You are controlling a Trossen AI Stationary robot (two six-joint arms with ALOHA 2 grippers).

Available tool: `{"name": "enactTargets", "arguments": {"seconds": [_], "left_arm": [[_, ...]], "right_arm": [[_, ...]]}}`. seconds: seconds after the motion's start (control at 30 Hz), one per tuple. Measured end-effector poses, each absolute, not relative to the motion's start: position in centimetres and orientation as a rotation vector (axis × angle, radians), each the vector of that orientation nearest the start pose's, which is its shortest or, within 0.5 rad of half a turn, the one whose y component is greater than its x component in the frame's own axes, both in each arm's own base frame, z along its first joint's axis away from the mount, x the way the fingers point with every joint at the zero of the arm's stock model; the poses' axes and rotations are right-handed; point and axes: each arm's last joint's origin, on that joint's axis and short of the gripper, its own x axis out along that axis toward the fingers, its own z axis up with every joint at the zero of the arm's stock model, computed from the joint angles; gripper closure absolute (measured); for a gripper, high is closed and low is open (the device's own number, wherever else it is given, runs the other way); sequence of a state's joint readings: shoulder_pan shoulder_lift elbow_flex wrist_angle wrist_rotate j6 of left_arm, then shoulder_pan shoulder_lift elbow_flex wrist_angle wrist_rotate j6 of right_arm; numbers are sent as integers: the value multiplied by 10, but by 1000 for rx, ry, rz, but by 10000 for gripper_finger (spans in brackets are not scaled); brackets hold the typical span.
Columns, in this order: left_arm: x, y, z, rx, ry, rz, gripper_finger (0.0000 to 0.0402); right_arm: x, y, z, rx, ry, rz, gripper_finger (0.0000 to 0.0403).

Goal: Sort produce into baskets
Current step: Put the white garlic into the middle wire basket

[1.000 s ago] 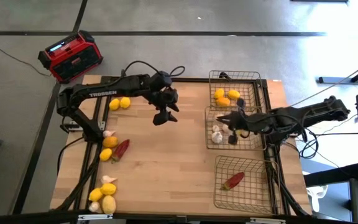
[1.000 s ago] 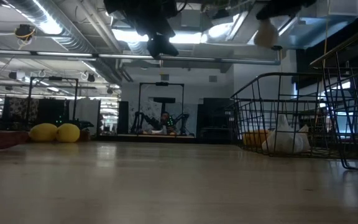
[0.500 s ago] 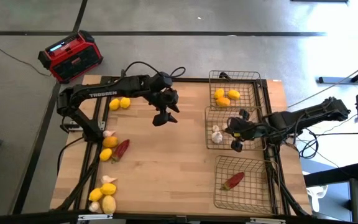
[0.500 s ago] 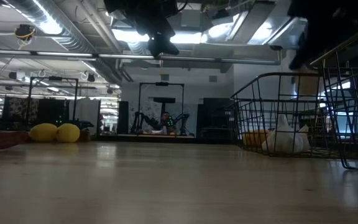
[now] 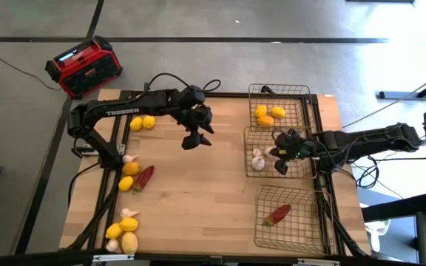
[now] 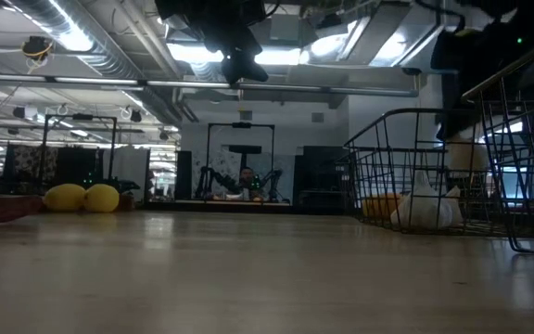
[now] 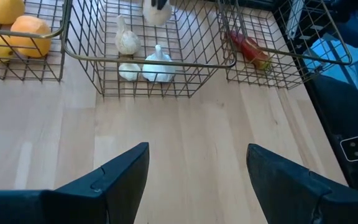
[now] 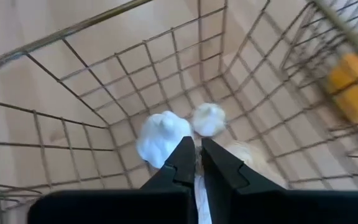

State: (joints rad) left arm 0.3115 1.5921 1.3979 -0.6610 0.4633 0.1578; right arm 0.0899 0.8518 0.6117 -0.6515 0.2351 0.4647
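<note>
Three wire baskets stand along the table's right side. The far basket [image 5: 302, 111] has lemons [image 5: 269, 113], the middle basket [image 5: 247, 150] garlic bulbs [image 5: 257, 159], and the near basket [image 5: 302, 229] a red chili [image 5: 277, 214]. My right gripper [image 5: 279, 161] reaches down into the middle basket, shut on a garlic bulb [image 6: 466, 153]. My left gripper [image 5: 191, 140] hangs open high over the table's middle, with nothing between its fingers [image 7: 124, 177]. In the left wrist view the three baskets lie ahead of it. My right gripper pinches the garlic bulb between its two fingers; a white strip of it [image 8: 197, 186] shows in the narrow gap between them. The fingers slant down from the table's right side. The bulb hangs below them inside the middle basket, clear of the basket's floor.
Loose produce lies along the table's left side: two lemons [image 5: 142, 123], a garlic bulb [image 5: 129, 157], a chili [image 5: 145, 176] beside more lemons, and a lemon cluster [image 5: 124, 233] near the front corner. A red radio [image 5: 83, 66] sits beyond the far left corner. Bare wood [image 5: 213, 192] spans the middle.
My right gripper has gone down into the middle basket with the garlic bulb, rolling its wrist on the way. The bulb now hangs low between the basket's walls, where before it hung high above the rim.
</note>
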Motion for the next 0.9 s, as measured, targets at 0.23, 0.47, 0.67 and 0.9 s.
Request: {"name": "enactTargets", "arguments": {"seconds": [0.23, 0.47, 0.67, 0.9], "left_arm": [[327, 92, 308, -165, 775, -208, 137], [327, 92, 308, -165, 775, -208, 137], [327, 92, 308, -158, 775, -211, 137], [327, 92, 308, -157, 774, -211, 137]], "right_arm": [[160, -4, 207, 360, 810, -297, 386], [159, -12, 190, 377, 799, -300, 386], [156, -12, 179, 359, 816, -268, 386], [154, -12, 164, 317, 813, -250, 386]]}}
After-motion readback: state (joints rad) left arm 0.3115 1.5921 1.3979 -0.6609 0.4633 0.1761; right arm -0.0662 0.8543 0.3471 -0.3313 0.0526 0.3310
